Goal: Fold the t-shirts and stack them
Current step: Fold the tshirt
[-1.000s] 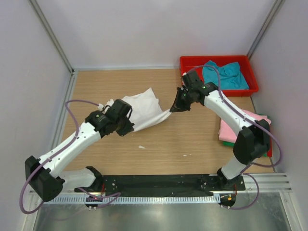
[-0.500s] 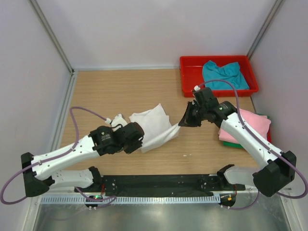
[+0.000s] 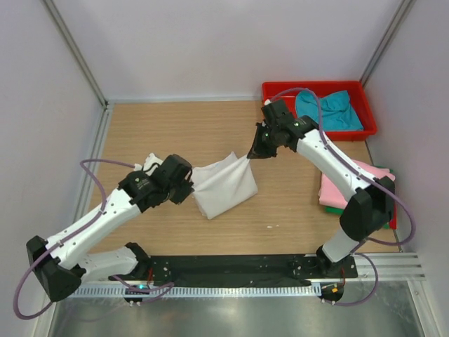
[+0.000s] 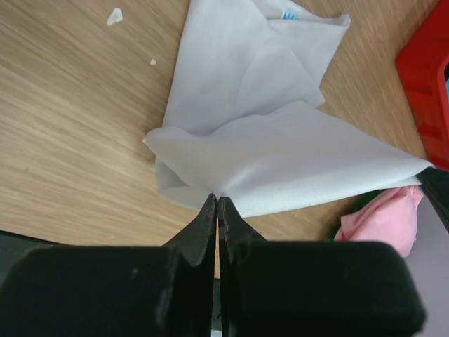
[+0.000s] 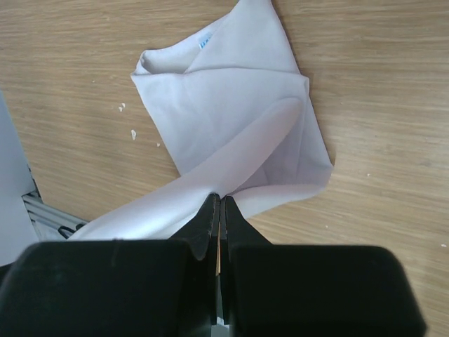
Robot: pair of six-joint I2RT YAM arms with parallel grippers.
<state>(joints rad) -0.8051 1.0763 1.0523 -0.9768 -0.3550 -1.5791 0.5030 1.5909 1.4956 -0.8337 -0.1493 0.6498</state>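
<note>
1. Top external view:
   - The white t-shirt (image 3: pixel 226 188) lies partly folded near the middle of the table (image 3: pixel 175 133), between the two arms.
   - The left gripper (image 3: pixel 192 187) is pinched on the shirt's left edge and the right gripper (image 3: pixel 251 154) on its far right corner. That corner is lifted off the wood.
   - The red tray (image 3: pixel 319 87) sits at the far right corner with the teal t-shirt (image 3: pixel 331 111) crumpled inside.
   - The right arm's forearm crosses in front of the tray's near left part.
   - The folded pink t-shirt (image 3: pixel 331 191) lies at the right edge on top of the green t-shirt (image 3: pixel 338 209), of which only a sliver shows. The right arm's elbow covers part of this stack.

2. Left wrist view:
   - The jaws are closed tight on a fold of the white cloth, which fans out ahead of them. One layer is raised and stretched toward the right; the rest lies flat on the wood.
   - A small blue neck label (image 4: pixel 289 12) shows at the far end.
   - The tray's red corner is at the right edge of the view, with the pink shirt and a trace of green below it, well apart from the white one.
   - A few pale crumbs (image 4: pixel 114 15) lie on the table to the left.

3. Right wrist view:
   - The fingers are clamped on a raised strip of the white shirt that runs down to the jaws. This strip hides part of the flat layers beneath.
   - The flat part spreads ahead on bare wood, with the label at its far edge.
   - More pale specks dot the wood to its left.
</note>
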